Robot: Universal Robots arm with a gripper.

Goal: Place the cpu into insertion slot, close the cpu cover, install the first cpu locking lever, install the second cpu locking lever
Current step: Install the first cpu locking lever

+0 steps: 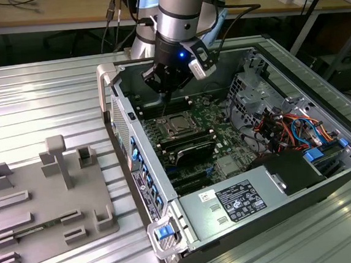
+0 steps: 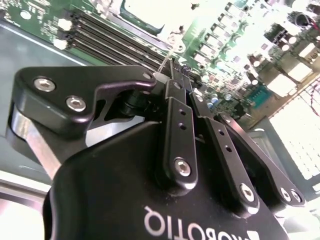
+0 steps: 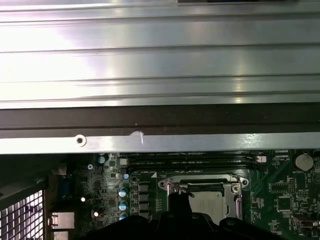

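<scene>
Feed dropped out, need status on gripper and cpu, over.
Gripper shut, hovering above insertion slot. Cpu seated, cpu cover down over it. No obstruction seen.

We see the gripper (image 2: 174,70) in matt black metal with shiny steel screws (image 2: 76,103), the cpu cover (image 3: 237,197) in bright bare metal, the table (image 1: 37,94) in ribbed satin aluminium, and the motherboard (image 3: 285,195) in glossy green.

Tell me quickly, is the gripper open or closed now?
Gripper: closed, fingertips together, holding nothing that I can see.
</scene>
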